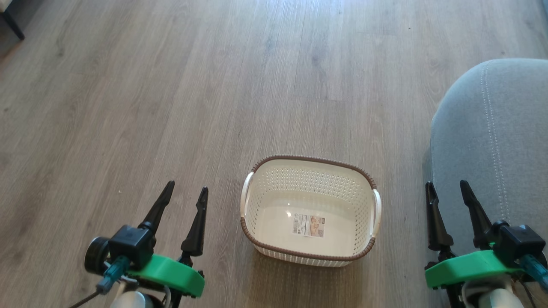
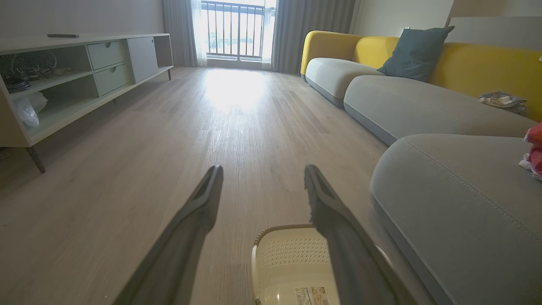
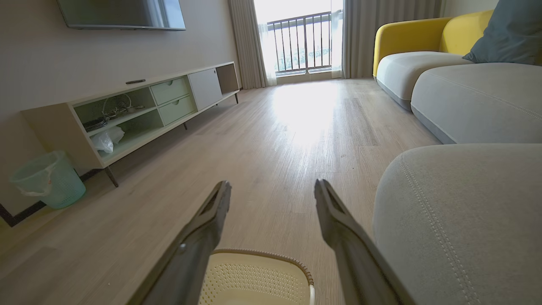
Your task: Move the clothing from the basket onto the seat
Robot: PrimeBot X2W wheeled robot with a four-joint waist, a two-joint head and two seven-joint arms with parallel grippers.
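Both left gripper and right gripper show fingers spread, gripping nothing; basket on floor between them; clothing lies on seat.

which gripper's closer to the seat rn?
Right. The right gripper is open beside the rounded edge of the seat; the left gripper is open over the floor, on the far side of the basket.
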